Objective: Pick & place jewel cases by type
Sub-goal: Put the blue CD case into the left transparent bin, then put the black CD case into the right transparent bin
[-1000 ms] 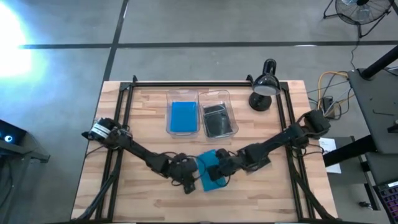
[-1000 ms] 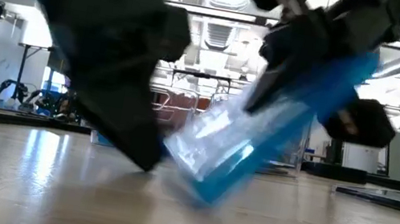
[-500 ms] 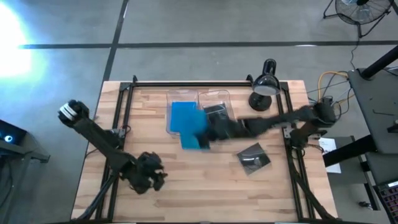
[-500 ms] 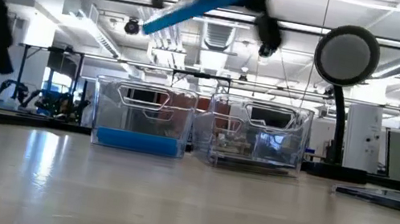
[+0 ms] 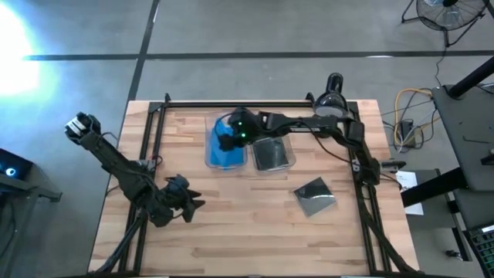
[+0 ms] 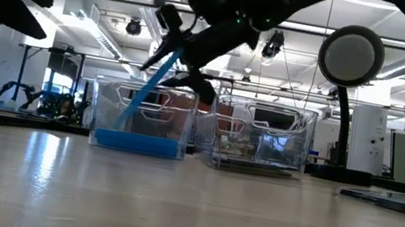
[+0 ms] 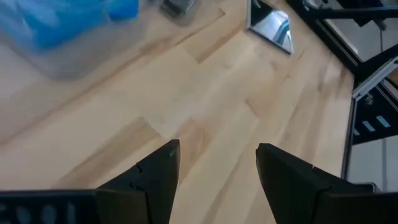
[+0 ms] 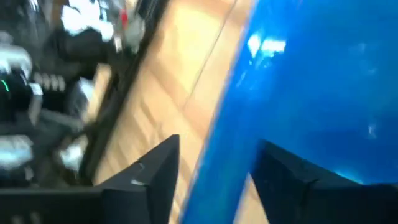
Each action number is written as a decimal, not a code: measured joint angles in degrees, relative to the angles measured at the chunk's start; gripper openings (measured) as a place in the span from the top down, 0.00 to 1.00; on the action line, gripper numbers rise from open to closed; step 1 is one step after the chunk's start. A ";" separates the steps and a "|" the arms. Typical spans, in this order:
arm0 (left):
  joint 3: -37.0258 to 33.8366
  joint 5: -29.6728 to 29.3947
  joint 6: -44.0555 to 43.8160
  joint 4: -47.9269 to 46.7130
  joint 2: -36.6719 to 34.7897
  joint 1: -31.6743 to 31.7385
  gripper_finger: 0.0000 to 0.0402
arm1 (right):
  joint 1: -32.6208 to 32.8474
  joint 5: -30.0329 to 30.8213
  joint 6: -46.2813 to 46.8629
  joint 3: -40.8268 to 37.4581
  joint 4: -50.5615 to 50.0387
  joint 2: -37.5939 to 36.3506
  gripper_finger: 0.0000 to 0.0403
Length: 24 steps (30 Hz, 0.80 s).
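Blue translucent plastic jewel case (image 6: 143, 87) slants steeply, upper edge between the right gripper's (image 6: 180, 62) parted fingers, lower edge inside the clear rectangular left bin (image 6: 109, 106).

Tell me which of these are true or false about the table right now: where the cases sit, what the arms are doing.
1. The right arm's fingers are above the bin with blue cases. True.
2. A blue case leans tilted into that bin. True.
3. The left arm's fingers hold a dark case. False: they are open and empty.
4. No case lies loose on the table. False: a dark case lies outside the bins.
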 joint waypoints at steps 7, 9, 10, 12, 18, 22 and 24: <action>0.00 -0.79 1.38 -0.95 0.28 0.36 0.52 | 5.09 15.11 -10.51 8.32 -39.51 -1.93 0.41; 0.00 -0.81 1.71 -1.11 0.36 0.73 0.52 | 7.33 17.03 -11.82 9.15 -46.13 -3.50 0.38; 0.00 -0.81 1.71 -1.25 0.36 1.03 0.52 | 8.88 17.69 -12.45 9.33 -47.56 -4.30 0.37; 0.00 -0.81 1.71 -1.36 0.38 1.70 0.52 | 12.31 19.47 -12.69 8.70 -47.55 -7.05 0.35; -0.13 -0.45 1.99 -0.08 0.32 4.92 0.52 | 14.64 21.56 -6.13 3.81 -35.49 -10.38 0.34; -0.13 0.80 2.98 3.21 0.40 6.54 0.52 | 14.26 17.57 -5.08 1.04 -32.79 -9.44 0.35; -0.13 1.10 4.94 5.27 0.58 6.73 0.52 | 15.38 16.22 -5.52 -0.18 -32.86 -9.88 0.34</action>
